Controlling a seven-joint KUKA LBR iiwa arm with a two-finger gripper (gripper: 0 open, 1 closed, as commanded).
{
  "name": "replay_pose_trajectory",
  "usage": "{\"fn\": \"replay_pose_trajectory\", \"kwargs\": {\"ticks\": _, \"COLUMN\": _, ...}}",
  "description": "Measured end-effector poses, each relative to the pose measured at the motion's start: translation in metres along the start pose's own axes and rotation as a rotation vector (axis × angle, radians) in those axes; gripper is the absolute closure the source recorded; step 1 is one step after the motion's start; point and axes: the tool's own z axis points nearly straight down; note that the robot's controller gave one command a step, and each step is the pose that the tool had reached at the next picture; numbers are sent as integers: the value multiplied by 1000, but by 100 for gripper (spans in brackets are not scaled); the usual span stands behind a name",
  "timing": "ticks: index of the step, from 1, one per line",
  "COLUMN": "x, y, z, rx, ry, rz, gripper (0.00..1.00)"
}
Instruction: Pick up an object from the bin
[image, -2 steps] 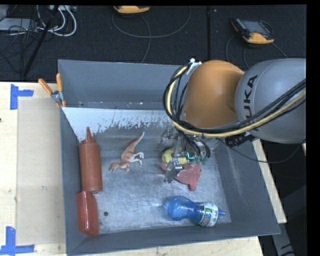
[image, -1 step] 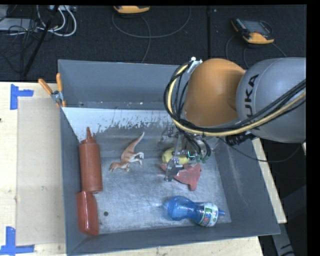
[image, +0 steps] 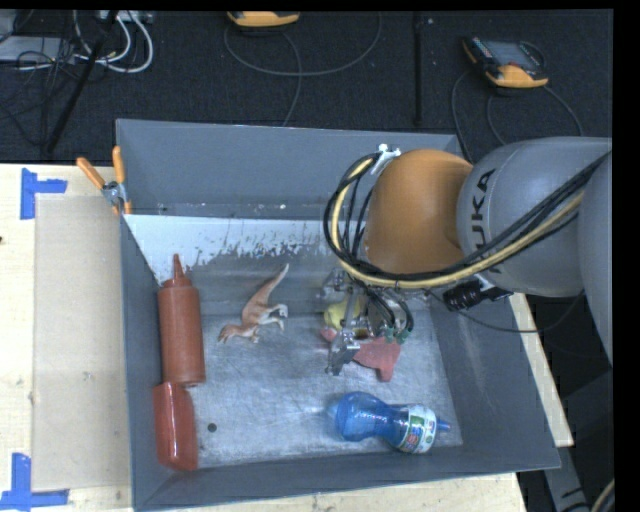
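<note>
Starting up front, a blue bottle (image: 385, 421) lies on its side by the bin's (image: 300, 475) near wall. Just behind it the hand (image: 343, 352) sits low over a flat pinkish-red piece (image: 384, 358) right of centre, so I'd guess this is the lining-up step; can't tell if it's spread or pinched. Next move wants a clean close, then lift. A yellow thing (image: 333, 318) crowds it from behind; toy dinosaur (image: 257, 315) and red squeeze bottles (image: 181, 330) sit further left.

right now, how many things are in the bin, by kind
red-brown plastic squeeze bottles: 2
tan toy dinosaur: 1
blue plastic bottle lying on its side: 1
pinkish-red flat piece: 1
small yellow thing, partly hidden: 1
total: 6
</note>
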Motion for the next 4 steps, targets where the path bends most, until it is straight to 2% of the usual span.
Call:
{"fn": "replay_pose_trajectory", "kwargs": {"ticks": 1, "x": 12, "y": -8, "z": 68, "rx": 1, "ry": 3, "rz": 51, "gripper": 0}}
{"fn": "replay_pose_trajectory", "kwargs": {"ticks": 2, "x": -24, "y": -11, "z": 79, "rx": -1, "ry": 14, "rz": 176, "gripper": 0}}
{"fn": "replay_pose_trajectory", "kwargs": {"ticks": 3, "x": -37, "y": -27, "z": 76, "rx": -6, "ry": 3, "rz": 231, "gripper": 0}}
{"fn": "replay_pose_trajectory", "kwargs": {"ticks": 4, "x": -47, "y": -37, "z": 72, "rx": -2, "ry": -6, "rz": 189, "gripper": 100}}
